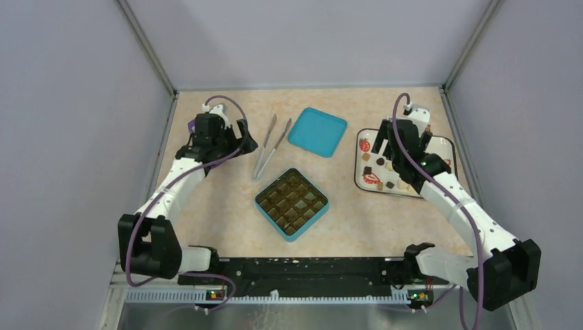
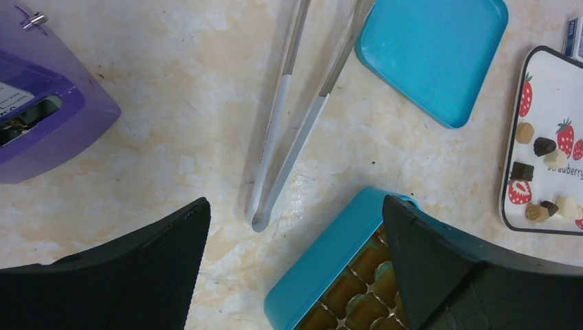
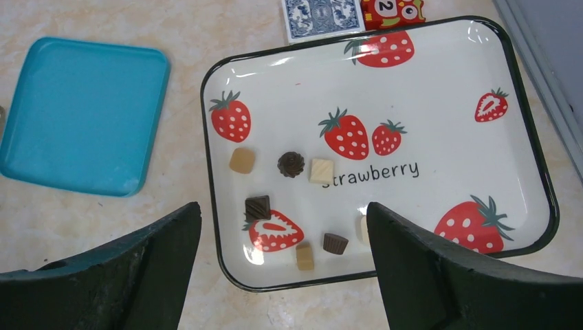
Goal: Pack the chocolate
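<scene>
On the strawberry tray, one cream chocolate hides partly behind the right gripper, jaws spread, as on the left gripper.

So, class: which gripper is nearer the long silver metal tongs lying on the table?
Left. The left gripper hovers open beside the tongs' joined end. The right gripper hangs open over the white strawberry-print tray, beyond the turquoise lid.

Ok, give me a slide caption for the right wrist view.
Open right end effector over the strawberry tray of loose chocolates, teal lid alongside.
</scene>
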Controlling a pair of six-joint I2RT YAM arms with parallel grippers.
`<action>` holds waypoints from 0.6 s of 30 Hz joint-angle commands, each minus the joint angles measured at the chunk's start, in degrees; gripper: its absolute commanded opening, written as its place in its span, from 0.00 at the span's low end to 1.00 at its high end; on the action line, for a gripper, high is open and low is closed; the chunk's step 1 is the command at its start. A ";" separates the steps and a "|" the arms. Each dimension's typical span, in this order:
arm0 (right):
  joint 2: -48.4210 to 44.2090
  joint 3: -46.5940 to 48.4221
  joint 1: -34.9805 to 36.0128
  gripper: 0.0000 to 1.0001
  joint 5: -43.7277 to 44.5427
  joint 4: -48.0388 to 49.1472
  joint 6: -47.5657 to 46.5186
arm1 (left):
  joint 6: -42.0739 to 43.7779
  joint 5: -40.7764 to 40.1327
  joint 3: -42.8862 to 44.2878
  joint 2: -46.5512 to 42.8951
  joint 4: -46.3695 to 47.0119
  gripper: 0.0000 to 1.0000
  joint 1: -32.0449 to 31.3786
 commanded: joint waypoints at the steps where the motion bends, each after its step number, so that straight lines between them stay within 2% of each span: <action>1: -0.23 0.52 -0.29 0.88 -1.95 2.86 0.40 | 1.21 1.74 3.02 1.52 1.45 0.99 0.01; 9: -1.90 0.17 -0.29 0.88 -3.14 2.11 0.50 | 2.94 5.15 8.76 8.07 -0.53 0.98 -0.28; 18: -4.15 -0.65 -0.26 0.87 -4.62 2.76 1.14 | 4.57 -1.78 17.58 19.20 -3.66 0.87 -5.40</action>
